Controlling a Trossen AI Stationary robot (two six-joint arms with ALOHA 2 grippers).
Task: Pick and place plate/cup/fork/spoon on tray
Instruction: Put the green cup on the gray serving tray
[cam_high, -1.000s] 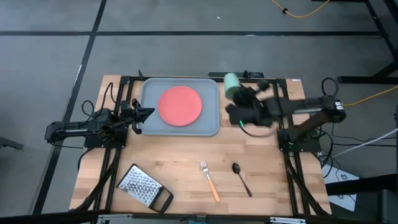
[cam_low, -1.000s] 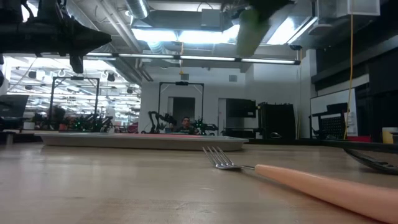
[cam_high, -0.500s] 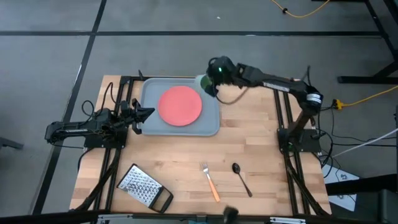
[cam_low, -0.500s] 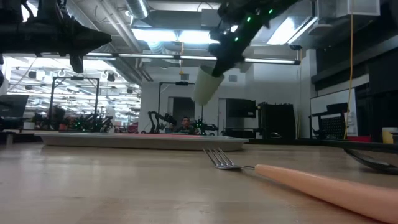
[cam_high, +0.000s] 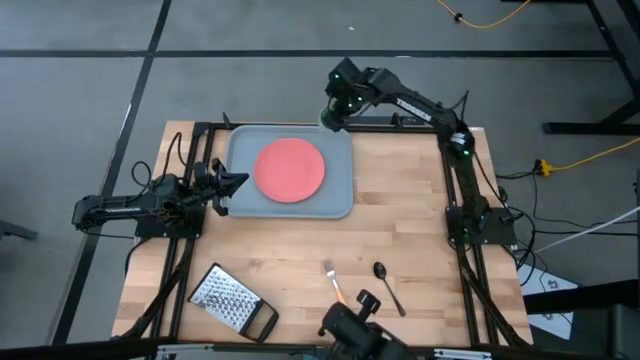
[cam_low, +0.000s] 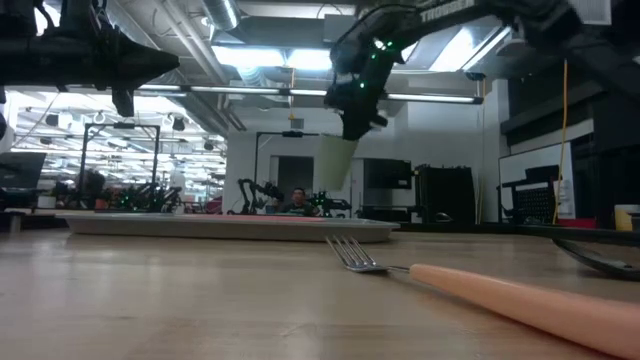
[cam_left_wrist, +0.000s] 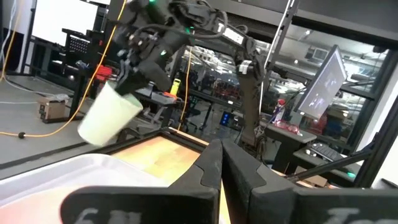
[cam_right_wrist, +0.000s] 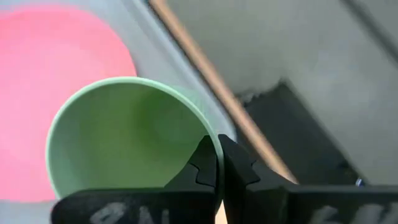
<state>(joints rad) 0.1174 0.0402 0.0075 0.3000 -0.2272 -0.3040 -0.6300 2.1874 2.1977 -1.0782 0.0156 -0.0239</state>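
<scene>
Pinching the small pale green cup (cam_right_wrist: 124, 140) by its rim, the right gripper (cam_high: 338, 108) holds it above the grey-blue rectangular tray's (cam_high: 240, 200) far right corner; the left gripper (cam_high: 228, 184), fingers together, waits beside the tray.

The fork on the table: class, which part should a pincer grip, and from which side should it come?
Grip the fork by its orange handle, coming straight down from above. It lies flat on the wooden table, tines toward the tray, with the spoon apart on its right, so there looks to be room on both sides. The handle seems thicker than the tines, likely a surer hold.
</scene>
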